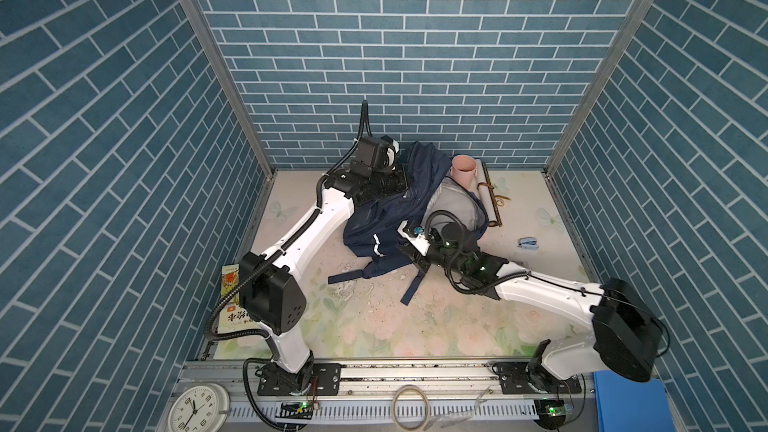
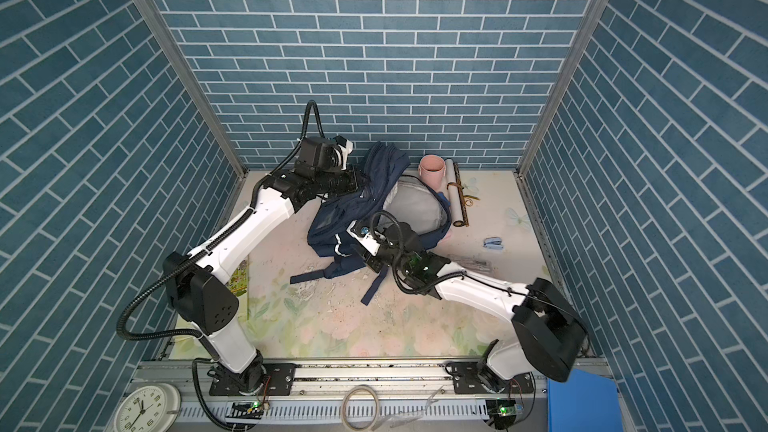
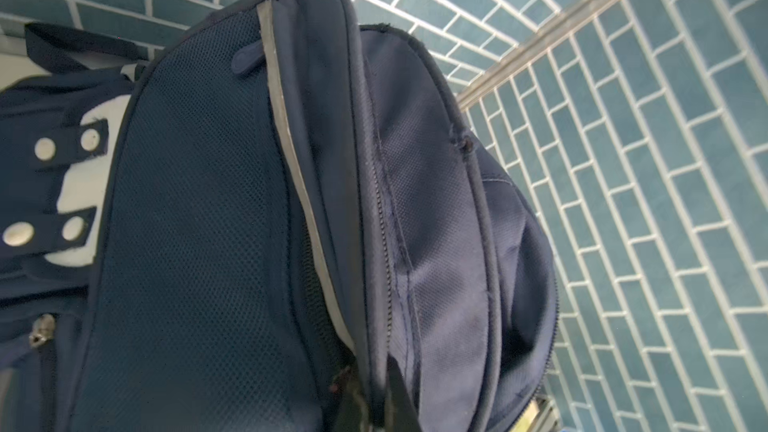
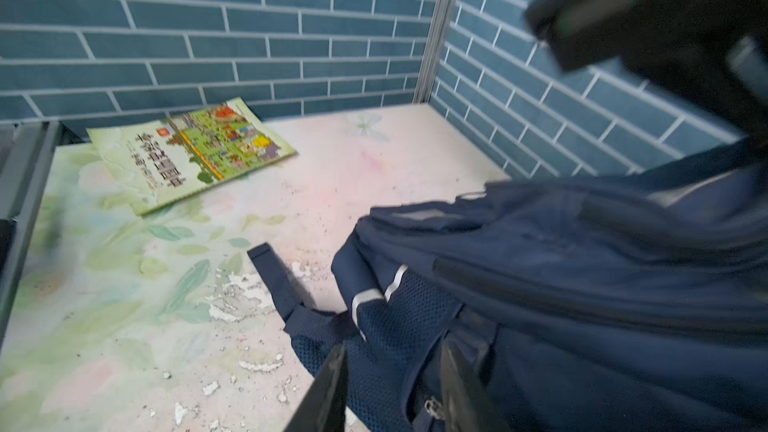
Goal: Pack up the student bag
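- The student bag [image 1: 384, 220] [image 2: 332, 224] sits at the far middle of the counter [image 1: 374, 326], with its top raised toward the back wall. Its main compartment gapes, and pale grey lining [image 1: 455, 205] shows on the right.
- The left hand [image 3: 368, 403] is clamped on the bag's fabric beside a zipper seam. It holds the bag's far left edge up off the counter.
- The right hand [image 4: 394, 351] is at the bag's near side. Its fingers are apart over the mesh side pocket [image 4: 386, 326], just below two reflective strips [image 4: 365, 297]. Whether they touch the mesh cannot be told.
- Two navy straps [image 1: 413, 292] trail from the bag across the counter toward the near side.
- A pink cup [image 1: 464, 170] stands upright just right of the bag's far end, and a rolled scroll [image 1: 488, 197] lies beside it on the right.
- A small blue object [image 1: 528, 243] lies well apart from the bag, farther right.
- An illustrated book [image 4: 191, 151] lies flat at the counter's left edge. In both top views the left arm partly covers it.
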